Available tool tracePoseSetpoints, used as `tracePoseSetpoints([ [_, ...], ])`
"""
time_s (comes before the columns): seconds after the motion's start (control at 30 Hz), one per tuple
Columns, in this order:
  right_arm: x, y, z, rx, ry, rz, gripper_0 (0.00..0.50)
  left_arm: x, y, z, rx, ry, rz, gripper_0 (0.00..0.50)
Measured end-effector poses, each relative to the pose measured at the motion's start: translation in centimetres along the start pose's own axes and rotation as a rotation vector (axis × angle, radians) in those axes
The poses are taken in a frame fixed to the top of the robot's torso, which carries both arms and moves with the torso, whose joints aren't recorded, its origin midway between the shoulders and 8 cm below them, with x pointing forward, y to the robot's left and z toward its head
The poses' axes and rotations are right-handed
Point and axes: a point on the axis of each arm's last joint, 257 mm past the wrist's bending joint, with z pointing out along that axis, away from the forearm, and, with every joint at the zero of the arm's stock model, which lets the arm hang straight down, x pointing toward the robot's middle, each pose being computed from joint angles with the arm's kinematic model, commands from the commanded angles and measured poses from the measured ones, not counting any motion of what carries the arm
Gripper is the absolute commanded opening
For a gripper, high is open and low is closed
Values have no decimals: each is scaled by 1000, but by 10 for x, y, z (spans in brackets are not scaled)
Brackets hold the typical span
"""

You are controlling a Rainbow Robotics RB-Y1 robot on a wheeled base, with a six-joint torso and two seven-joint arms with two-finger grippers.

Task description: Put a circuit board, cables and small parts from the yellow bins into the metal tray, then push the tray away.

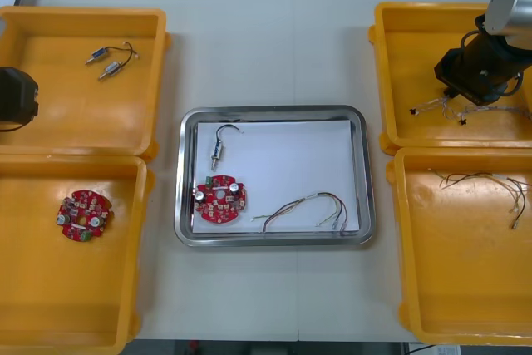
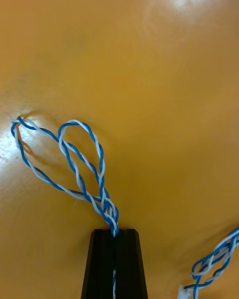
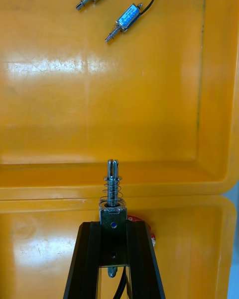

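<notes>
Pinching cable (image 2: 106,205), right hand (image 2: 114,231) inside bin (image 1: 416,56).

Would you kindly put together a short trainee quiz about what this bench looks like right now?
1. True or false: the right tool is shut on a blue and white cable.
2. The left tool holds: A a circuit board; B a small metal part; C nothing.
3. How many circuit boards lie in the tray?
Key: 1 true; 2 B; 3 one.
</notes>
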Motion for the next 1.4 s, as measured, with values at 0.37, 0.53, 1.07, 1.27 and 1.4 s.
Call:
tracePoseSetpoints([
  [0.37,-4,30,-51,-51,22,-43,0,0,0,0,-1,0,0,0],
  [0.53,-5,31,-74,-41,29,-121,0,0,0,0,-1,0,0,0],
  [1.07,-8,12,-134,12,55,-536,0,0,1,0,-2,0,0,0],
  [1.27,-5,10,-143,-13,76,-746,0,0,1,0,-2,0,-1,0],
  [1.4,-2,15,-147,-57,84,-794,0,0,1,0,-2,0,-1,0],
])
